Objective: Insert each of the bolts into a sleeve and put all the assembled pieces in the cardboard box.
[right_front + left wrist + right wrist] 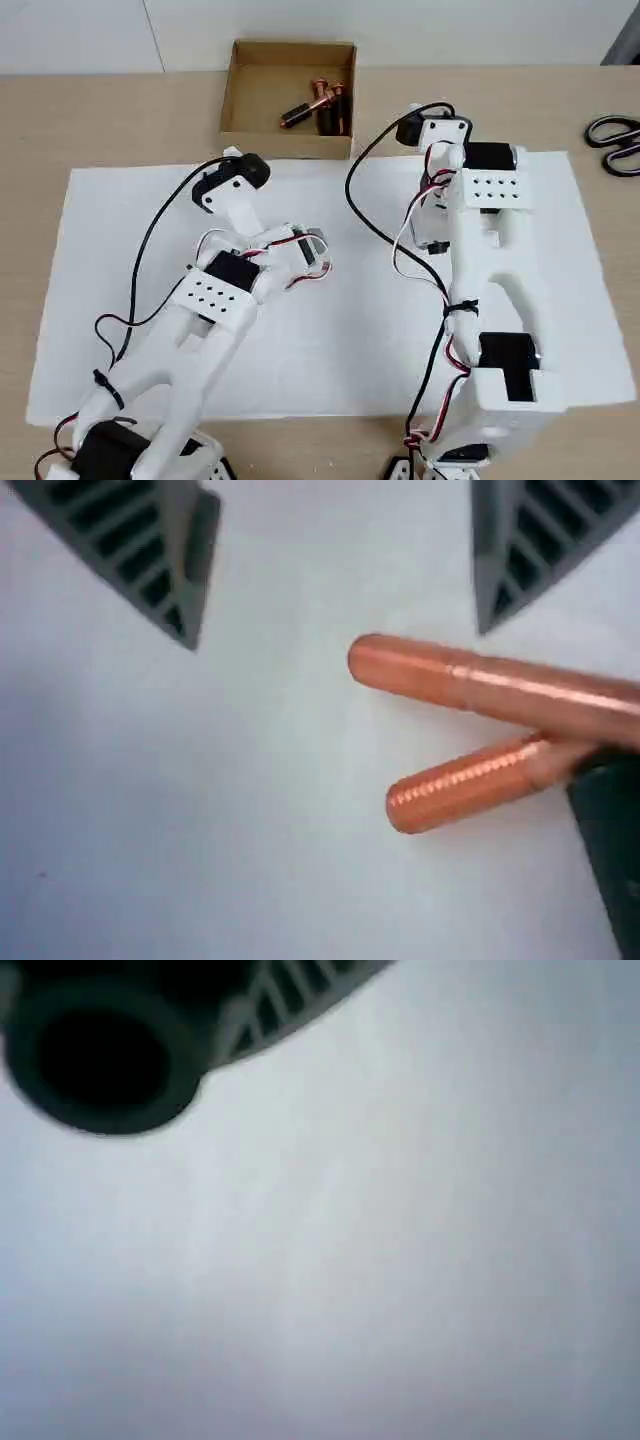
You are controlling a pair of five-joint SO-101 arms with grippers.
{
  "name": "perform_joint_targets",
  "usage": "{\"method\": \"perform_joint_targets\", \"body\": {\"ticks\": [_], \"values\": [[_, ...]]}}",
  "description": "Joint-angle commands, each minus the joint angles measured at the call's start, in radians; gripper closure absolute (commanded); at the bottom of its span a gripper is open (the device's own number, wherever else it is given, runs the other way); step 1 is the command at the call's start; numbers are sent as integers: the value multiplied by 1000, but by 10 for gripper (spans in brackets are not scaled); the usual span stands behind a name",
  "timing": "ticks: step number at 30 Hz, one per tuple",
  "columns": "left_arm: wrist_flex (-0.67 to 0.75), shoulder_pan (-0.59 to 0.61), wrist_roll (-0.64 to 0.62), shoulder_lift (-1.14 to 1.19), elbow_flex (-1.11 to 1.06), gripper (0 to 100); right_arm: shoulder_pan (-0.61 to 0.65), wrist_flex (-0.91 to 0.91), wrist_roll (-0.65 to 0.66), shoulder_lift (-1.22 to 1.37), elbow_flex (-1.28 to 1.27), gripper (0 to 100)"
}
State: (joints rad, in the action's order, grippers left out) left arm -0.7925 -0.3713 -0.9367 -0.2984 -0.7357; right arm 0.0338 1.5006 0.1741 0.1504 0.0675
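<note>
Both arms are built of glossy white moulded plastic links, with black box-shaped servo motors set into the joints. The arm at lower left (200, 330) of the high view carries a flat white plate (212, 298) drilled with rows of small round holes; the arm at right (495, 280) bears a like drilled plate (488, 187). Thin red, white and black wires (425, 235) loop along each, and a thick black cable (150, 235) curves beside the lower-left one. The left gripper (338, 630) has dark grey wedge-shaped fingers (140, 550) with slotted faces.
</note>
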Motion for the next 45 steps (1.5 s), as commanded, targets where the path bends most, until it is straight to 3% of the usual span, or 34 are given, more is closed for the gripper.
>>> {"method": "perform_joint_targets", "body": {"ticks": [1, 14, 37, 45], "values": [[23, -11, -8, -3, -15, 829, -2, -12, -14, -67, 6, 993], [26, -8, -60, -2, -44, 829, 2, -13, -14, -67, 6, 993], [195, -6, -63, 0, -140, 829, 2, -13, -35, -62, 5, 993], [195, -6, -63, 132, -82, 829, -1, -13, -35, -62, 5, 993]]}}
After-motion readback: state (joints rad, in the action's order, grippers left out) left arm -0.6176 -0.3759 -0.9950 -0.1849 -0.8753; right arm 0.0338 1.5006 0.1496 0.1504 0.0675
